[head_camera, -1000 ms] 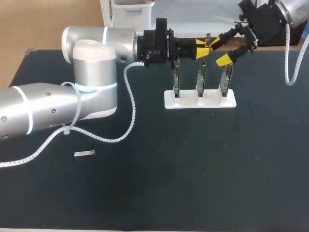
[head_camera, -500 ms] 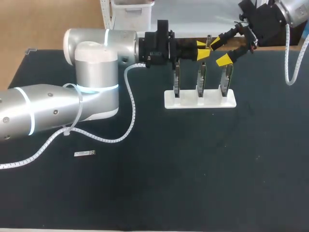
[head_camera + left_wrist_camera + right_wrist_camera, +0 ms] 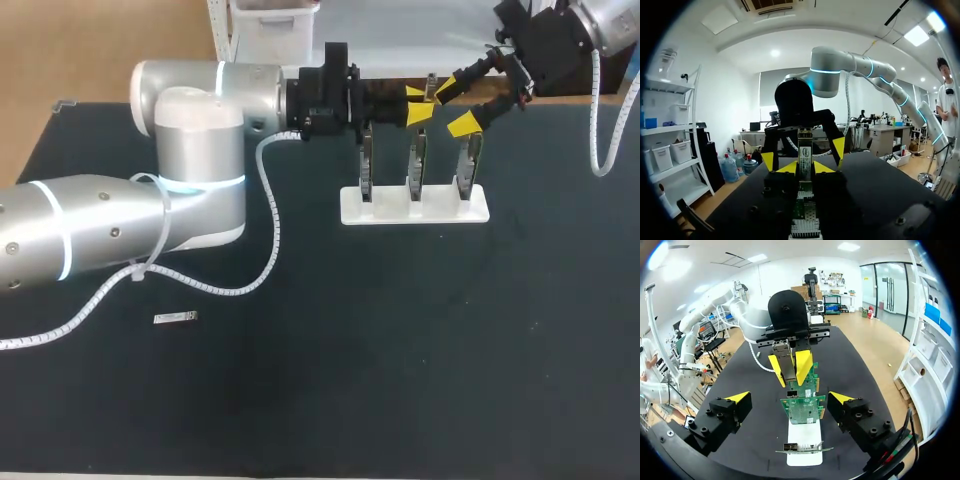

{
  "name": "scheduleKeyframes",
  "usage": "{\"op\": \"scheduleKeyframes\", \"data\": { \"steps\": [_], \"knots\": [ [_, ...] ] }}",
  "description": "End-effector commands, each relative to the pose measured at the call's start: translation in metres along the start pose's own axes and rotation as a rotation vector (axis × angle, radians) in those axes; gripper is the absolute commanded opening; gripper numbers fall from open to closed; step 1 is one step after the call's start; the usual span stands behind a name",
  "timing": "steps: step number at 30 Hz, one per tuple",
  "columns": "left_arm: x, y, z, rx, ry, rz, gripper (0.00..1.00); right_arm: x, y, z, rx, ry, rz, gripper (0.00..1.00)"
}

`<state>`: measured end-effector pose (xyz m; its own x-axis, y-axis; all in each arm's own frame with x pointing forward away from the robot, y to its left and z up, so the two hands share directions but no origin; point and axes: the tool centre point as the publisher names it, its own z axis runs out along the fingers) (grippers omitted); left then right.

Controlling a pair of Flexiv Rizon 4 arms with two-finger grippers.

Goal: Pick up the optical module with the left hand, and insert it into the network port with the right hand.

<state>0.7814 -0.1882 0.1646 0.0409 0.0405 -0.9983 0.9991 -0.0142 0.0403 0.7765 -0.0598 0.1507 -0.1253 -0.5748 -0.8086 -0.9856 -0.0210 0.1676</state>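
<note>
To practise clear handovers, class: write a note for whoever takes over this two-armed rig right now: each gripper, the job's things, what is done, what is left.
Left gripper: shut on the slim silver metal optical module, held in the air.
Right gripper: open, its yellow tips either side of the module, apart from it.
Three upright green network cards stand in a white slotted holder on the black table, near both grippers.
Done: left arm's pick-up.
Left to do: right gripper closes on the module, left releases, then right inserts it into a card's port.
</note>
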Motion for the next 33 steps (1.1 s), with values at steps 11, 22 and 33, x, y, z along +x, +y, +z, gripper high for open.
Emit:
{"op": "scheduleKeyframes", "data": {
  "steps": [11,22,33],
  "knots": [
    [0.0007,-0.0012,-0.0021,0.0,0.005,-0.006,0.0,0.0001,0.0022,0.0002,0.005,0.0,0.0,1.0],
    [0.0007,-0.0024,-0.0045,-0.004,0.017,-0.013,0.0,0.0001,0.0022,0.0002,0.005,0.0,0.0,1.0],
    [0.0007,-0.0024,-0.0045,-0.004,0.017,-0.013,0.0,-0.0028,0.0007,-0.0014,0.017,-0.004,-0.004,1.0]
  ]
}}
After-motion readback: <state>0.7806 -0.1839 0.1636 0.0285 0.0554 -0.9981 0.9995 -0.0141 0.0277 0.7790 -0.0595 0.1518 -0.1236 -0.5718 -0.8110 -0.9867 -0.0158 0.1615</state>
